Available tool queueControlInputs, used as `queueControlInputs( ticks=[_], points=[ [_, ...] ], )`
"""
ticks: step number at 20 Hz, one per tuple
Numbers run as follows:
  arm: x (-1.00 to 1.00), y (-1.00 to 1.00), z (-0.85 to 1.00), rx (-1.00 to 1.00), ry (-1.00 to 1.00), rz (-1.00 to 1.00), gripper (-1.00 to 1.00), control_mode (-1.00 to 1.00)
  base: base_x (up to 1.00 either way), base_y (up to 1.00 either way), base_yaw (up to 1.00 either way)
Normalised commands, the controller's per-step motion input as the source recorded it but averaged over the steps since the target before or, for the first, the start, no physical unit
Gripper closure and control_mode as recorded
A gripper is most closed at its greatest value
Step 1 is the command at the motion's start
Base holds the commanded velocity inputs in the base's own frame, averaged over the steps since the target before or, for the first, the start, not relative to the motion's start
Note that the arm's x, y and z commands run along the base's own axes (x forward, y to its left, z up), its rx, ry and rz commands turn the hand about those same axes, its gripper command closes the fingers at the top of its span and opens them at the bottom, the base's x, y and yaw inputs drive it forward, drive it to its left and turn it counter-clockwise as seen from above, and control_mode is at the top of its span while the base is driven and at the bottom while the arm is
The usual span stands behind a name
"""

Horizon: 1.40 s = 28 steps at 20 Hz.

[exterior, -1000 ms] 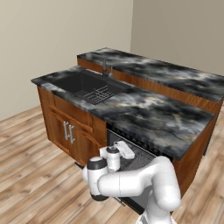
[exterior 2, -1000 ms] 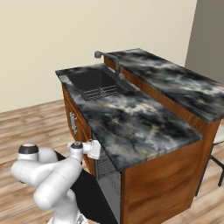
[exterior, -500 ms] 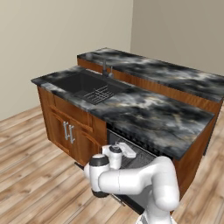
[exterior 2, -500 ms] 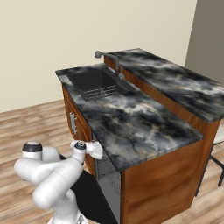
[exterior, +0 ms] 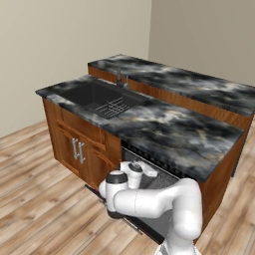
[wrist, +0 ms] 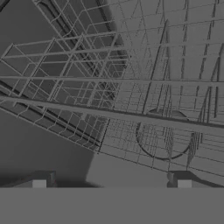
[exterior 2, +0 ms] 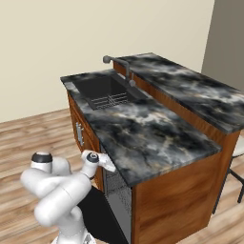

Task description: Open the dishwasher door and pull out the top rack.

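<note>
Inside, the top rack [wrist: 131,83] is a thin grey wire grid.

left base view: high behind-left, facing down over the counter [exterior: 164,129] and sink [exterior: 99,97]. right base view: behind-right, same counter, sink. hand view: very close, facing the wire rack [wrist: 131,87].

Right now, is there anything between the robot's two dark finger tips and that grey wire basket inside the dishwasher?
Nothing: in the hand view the open gripper faces the grey wire top rack across bare space.
</note>
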Motion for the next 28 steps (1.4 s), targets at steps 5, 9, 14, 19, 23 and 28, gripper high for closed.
queueControlInputs(
  ticks=[5, 9, 14, 19, 23, 28],
  points=[
    [0.11, 0.11, -0.91, -0.12, 0.07, -0.03, -1.0, -1.0, 0.0, 0.0, 0.0],
    [0.04, 0.27, -1.0, -0.14, 0.08, -0.02, -1.0, -1.0, 0.0, 0.0, 0.0],
    [0.02, 0.31, -1.0, -0.14, 0.08, -0.01, -1.0, -1.0, 0.0, 0.0, 0.0],
    [-0.02, 0.64, -1.0, -0.18, 0.08, 0.0, -1.0, -1.0, 0.0, 0.0, 0.0],
    [-0.14, 0.89, -1.0, -0.21, 0.07, 0.0, -1.0, -1.0, 0.0, 0.0, 0.0],
    [-0.16, 0.94, -1.0, -0.21, 0.07, 0.0, -1.0, -1.0, 0.0, 0.0, 0.0]
  ],
)
